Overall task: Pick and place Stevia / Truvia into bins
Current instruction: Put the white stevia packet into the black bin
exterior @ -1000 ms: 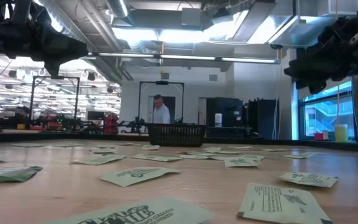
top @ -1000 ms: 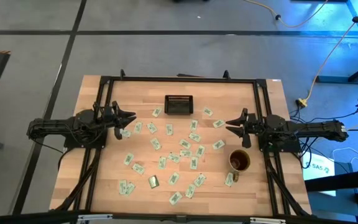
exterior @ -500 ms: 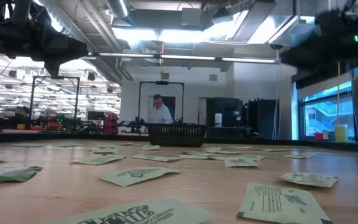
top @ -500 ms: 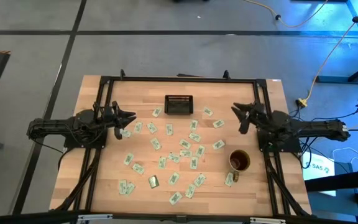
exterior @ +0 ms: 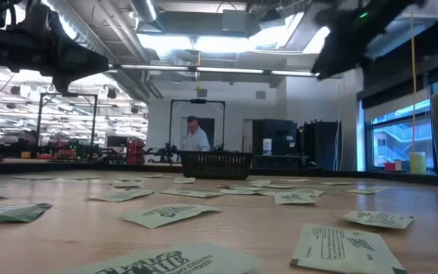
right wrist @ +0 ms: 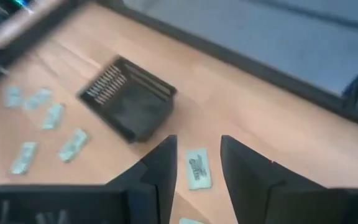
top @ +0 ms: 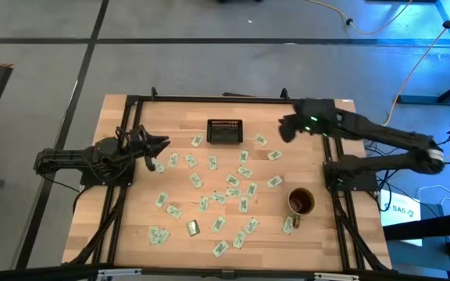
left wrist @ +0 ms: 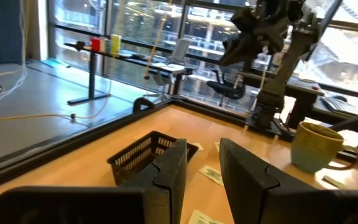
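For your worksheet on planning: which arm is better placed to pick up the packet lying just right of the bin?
The right, probably. Its open tool is raised over the table beside the bin, with that packet between its fingers in its wrist view. The left tool waits, open, at the table's left side, farther off.

The left gripper (top: 161, 143) hovers near the table's left edge, fingers parted. The right gripper (top: 285, 127) reaches over the far right part of the table, raised, fingers apart.

The high view looks straight down on the whole desk (top: 131, 226). The low view sits at desk height, facing the tray (exterior: 217, 164) and the room behind it. Both wrist views look past their own fingers and share that tray from opposite sides.
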